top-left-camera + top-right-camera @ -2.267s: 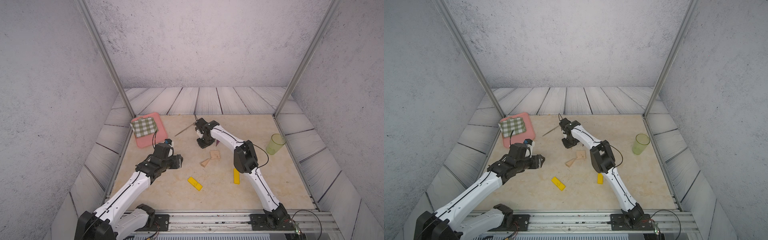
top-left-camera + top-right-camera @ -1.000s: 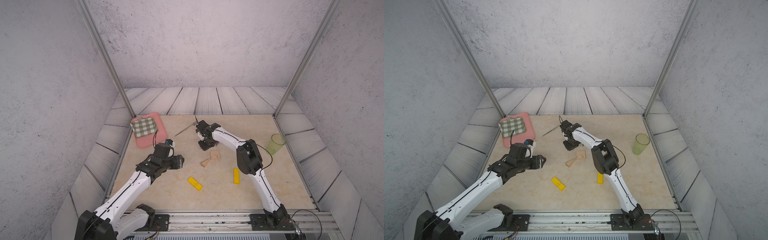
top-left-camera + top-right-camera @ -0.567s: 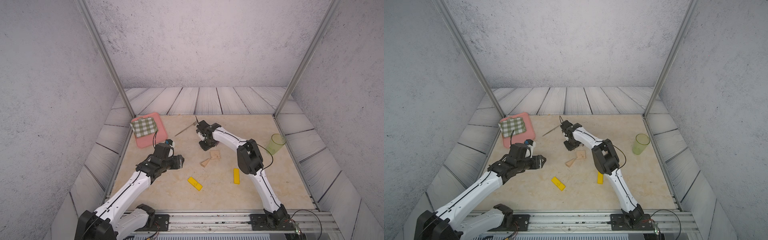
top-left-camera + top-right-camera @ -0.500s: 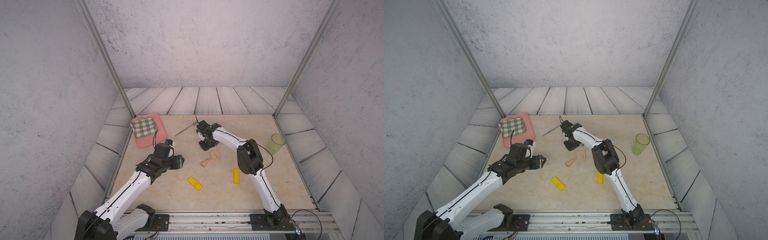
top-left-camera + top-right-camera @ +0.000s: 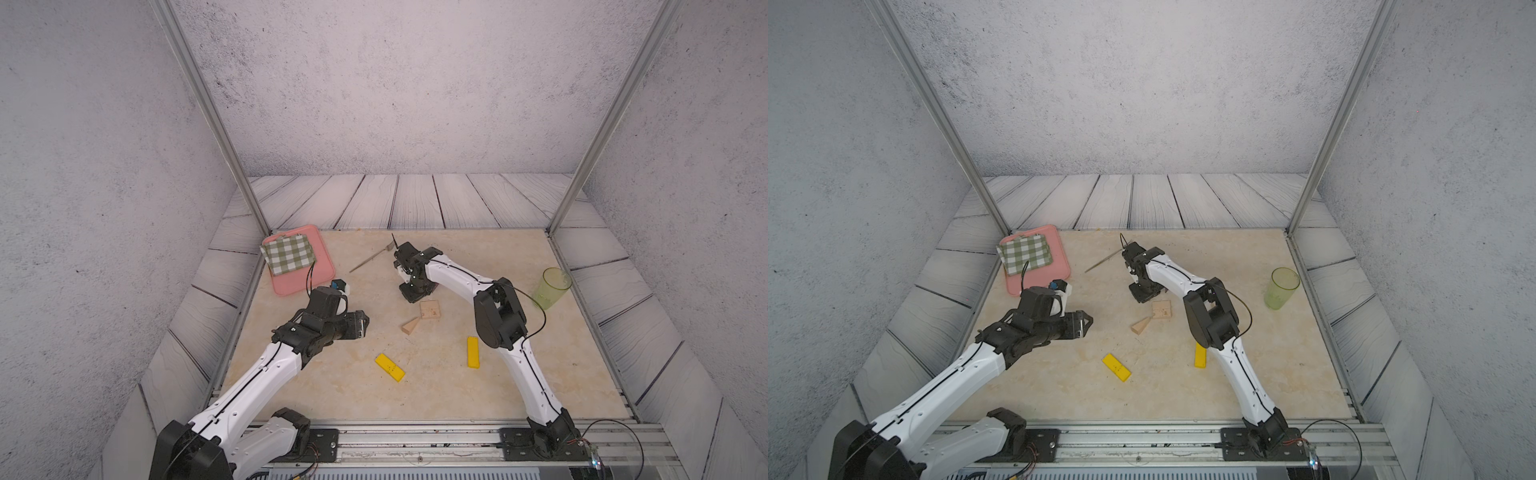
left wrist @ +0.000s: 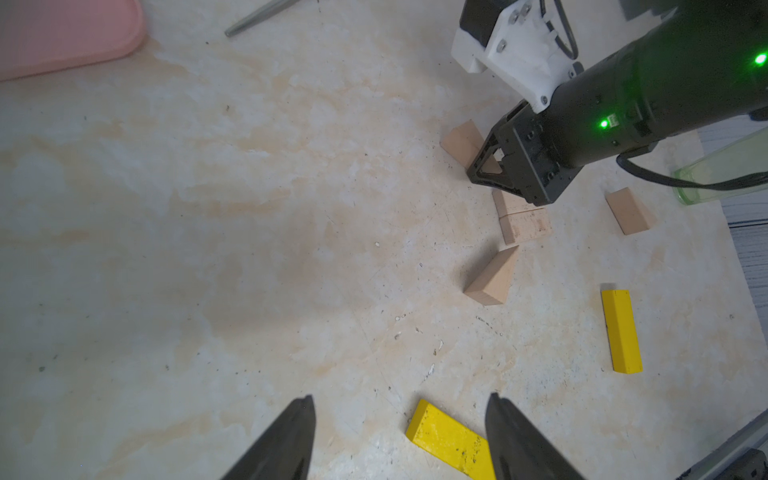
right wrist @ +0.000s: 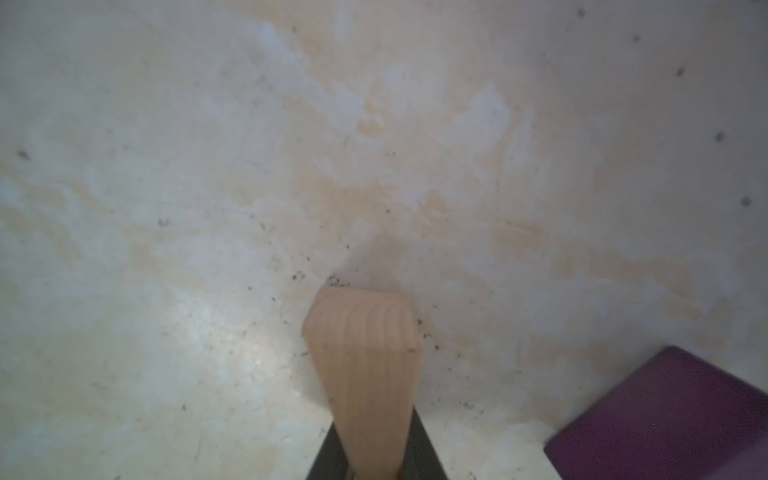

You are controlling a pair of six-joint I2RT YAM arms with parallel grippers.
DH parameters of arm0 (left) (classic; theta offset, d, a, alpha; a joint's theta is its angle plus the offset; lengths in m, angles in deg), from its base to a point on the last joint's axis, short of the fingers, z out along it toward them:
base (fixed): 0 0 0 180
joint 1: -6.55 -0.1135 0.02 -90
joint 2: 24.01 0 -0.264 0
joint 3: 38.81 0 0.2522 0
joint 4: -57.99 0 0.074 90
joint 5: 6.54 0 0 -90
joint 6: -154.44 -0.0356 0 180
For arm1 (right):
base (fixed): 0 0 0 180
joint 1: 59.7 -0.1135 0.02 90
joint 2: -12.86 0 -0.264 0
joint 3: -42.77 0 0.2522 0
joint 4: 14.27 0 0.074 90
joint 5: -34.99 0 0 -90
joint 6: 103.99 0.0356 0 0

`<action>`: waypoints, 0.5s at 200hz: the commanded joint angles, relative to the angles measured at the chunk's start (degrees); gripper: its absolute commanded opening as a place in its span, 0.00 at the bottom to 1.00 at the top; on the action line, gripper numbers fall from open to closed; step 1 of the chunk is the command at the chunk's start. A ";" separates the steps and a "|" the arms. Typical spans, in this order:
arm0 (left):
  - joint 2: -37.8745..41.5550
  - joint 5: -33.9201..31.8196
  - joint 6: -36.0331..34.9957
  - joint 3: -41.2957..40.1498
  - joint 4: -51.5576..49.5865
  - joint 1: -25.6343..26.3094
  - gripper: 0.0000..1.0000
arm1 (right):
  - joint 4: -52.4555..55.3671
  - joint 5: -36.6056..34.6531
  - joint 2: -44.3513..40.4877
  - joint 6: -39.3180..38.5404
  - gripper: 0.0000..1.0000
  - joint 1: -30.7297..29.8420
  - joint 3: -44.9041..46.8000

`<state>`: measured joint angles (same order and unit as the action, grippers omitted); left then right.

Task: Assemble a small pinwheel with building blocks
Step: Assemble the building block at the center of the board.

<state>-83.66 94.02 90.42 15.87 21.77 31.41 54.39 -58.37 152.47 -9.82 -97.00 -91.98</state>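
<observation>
Beside the tan square, right hand still pinches 1 tan wedge; left hand stays approx half-open, empty.

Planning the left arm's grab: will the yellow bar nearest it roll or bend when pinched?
Likely neither: the yellow bar looks like solid, flat-faced wood. Lying flat on the smooth table, it may slide if nudged sideways.

We see a tan wedge in our black right end effector, a purple wedge beside it, yellow bars, a pink tray, its green-and-white checked cloth, a translucent green cup, a cream-marbled bench.
</observation>
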 commanded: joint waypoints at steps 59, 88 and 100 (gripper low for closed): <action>0.69 0.11 0.21 -0.49 0.20 -0.42 0.72 | 4.48 0.28 -0.52 -0.05 0.26 0.76 1.62; 0.88 0.10 0.30 -0.48 0.21 -0.43 0.72 | 4.40 1.89 -0.89 0.27 0.29 0.81 1.55; 0.98 0.07 0.30 -0.50 0.20 -0.43 0.72 | 4.29 2.36 -1.02 0.37 0.29 0.78 1.61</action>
<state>-83.62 94.02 90.44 15.87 21.77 31.41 54.78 -57.87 152.45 -9.71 -96.36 -92.00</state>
